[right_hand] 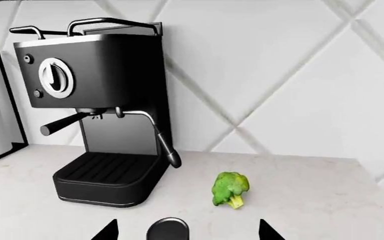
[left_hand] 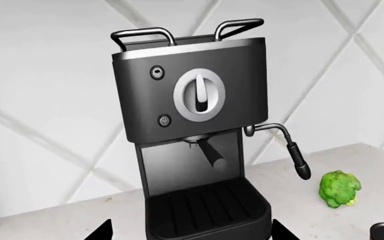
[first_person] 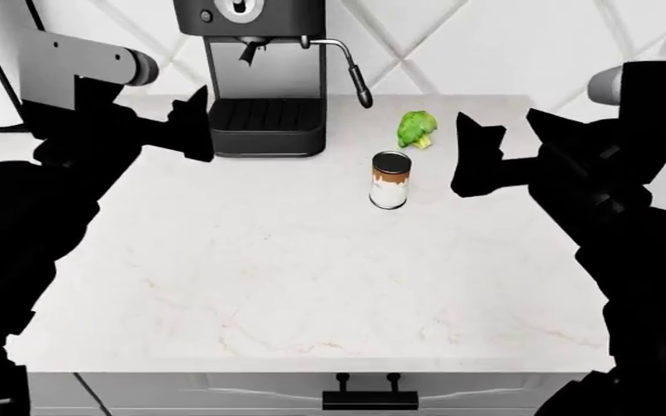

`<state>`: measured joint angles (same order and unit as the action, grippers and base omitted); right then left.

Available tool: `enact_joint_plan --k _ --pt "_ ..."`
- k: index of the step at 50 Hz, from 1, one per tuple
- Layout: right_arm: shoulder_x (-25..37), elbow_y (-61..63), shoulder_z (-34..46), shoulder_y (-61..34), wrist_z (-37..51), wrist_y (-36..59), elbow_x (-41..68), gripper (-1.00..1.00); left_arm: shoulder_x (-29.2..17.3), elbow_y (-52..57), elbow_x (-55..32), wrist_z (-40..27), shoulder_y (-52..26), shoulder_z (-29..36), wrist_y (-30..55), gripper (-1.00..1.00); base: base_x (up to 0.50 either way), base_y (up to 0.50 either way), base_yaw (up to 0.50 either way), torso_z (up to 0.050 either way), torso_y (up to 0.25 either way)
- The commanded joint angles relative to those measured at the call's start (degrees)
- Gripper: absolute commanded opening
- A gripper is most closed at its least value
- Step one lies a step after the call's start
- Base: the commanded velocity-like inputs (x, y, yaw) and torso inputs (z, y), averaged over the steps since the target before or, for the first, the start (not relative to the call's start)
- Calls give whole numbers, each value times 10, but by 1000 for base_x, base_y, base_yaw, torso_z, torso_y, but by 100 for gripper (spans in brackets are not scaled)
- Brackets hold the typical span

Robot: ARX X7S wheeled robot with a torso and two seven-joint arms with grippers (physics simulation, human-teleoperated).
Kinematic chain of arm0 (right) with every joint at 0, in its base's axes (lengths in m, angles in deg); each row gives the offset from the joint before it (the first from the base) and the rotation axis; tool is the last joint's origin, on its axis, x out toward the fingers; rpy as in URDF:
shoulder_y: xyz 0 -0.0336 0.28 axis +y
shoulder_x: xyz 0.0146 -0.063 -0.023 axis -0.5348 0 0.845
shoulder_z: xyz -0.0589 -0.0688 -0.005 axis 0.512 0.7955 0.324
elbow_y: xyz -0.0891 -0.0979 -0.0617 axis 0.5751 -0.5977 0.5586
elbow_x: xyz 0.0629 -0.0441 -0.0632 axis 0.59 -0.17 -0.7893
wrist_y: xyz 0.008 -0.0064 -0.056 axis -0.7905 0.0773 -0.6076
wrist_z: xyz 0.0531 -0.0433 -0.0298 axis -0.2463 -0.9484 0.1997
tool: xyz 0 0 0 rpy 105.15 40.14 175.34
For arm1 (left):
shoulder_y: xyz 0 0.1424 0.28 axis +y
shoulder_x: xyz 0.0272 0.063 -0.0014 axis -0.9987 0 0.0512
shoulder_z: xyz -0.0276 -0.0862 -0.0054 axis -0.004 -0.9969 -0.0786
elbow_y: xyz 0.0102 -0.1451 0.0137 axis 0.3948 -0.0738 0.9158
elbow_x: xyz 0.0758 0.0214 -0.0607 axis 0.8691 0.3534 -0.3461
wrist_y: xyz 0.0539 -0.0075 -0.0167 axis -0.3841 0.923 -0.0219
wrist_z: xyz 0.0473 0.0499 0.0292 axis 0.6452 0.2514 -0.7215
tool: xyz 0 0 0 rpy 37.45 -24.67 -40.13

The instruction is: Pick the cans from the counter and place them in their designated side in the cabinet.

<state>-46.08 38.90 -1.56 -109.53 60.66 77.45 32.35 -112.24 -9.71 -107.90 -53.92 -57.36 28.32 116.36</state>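
Standing upright, can (first_person: 390, 179) just left of right gripper (first_person: 468, 158) (apparently open)

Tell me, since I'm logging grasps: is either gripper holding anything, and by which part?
Nothing is held. Both the left gripper and right gripper hover with jaws open; the one can in view stands free on the counter.

Head view looks down over the counter (first_person: 310, 286); both wrist views (low, close) face the espresso machine (left_hand: 192, 135).
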Motion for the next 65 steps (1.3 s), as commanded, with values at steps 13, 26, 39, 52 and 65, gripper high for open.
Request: enact_joint_plan --k 13,26,39,52,65 --pt "-9 -41 45 44 -4 3 22 100 -6 5 -9 0 -5 -4 6 100 0 0 0 0 0" --pt "-4 -82 58 52 0 -32 26 100 -6 7 -11 -3 -3 -5 3 100 0 0 0 0 0" --pt "-2 -154 77 46 9 -108 26 100 -6 7 -14 -5 -2 -7 3 100 0 0 0 0 0" --pt "-4 -201 86 42 14 -144 31 100 -8 3 -16 -5 -5 -7 2 100 0 0 0 0 0" --pt "4 -253 101 34 22 -190 28 100 -9 3 -19 -6 -7 -8 2 100 0 0 0 0 0"
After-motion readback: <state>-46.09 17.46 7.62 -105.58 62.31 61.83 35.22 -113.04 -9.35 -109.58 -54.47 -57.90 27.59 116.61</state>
